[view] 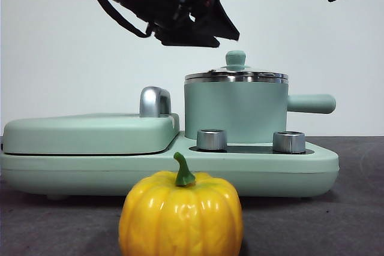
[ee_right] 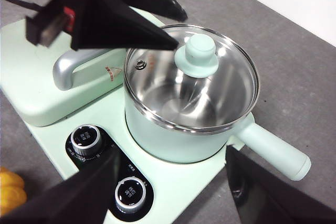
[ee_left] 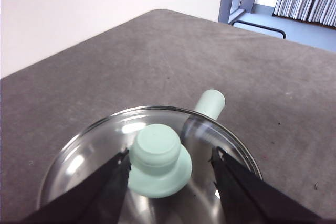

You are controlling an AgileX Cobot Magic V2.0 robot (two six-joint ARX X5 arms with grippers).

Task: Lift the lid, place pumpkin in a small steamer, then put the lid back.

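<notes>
A: Nearest the front edge of the tabletop (view: 360, 232) sits the pumpkin (view: 180, 215), glossy yellow-orange plastic with rounded ribs and a short curved green stem. It stands free, well in front of everything else.

B: And behind it?

A: The wide mint-green cooker base (view: 312, 169), smooth and matte, with two silver knobs (view: 211, 139) on a dark panel. One side carries a flat cover (view: 90, 133) with a chrome handle (view: 154, 101). The small steamer (view: 235, 112) stands on the other side, a mint cylinder with a steel rim and a stubby side handle (view: 311, 104).

B: Is the lid off yet?

A: No. The lid (ee_right: 210, 95) rests flat on the pot, clear glass in a shiny steel ring; the polished empty bowl shows through it. The left gripper (ee_left: 170, 158) hovers just above, jaws spread wide on either side of the mint knob (ee_left: 157, 158), not touching it.

B: So how should the grasp go?

A: I'd lower until the jaws flank the knob's narrow neck under its cap, centred, then close. The cap is smooth and rounded, so a high pinch may slip. Lift straight up so the rim clears evenly.

B: The other arm?

A: The right gripper (ee_right: 173, 187) waits above the corner of the base near the knobs, jaws wide, holding nothing.
</notes>
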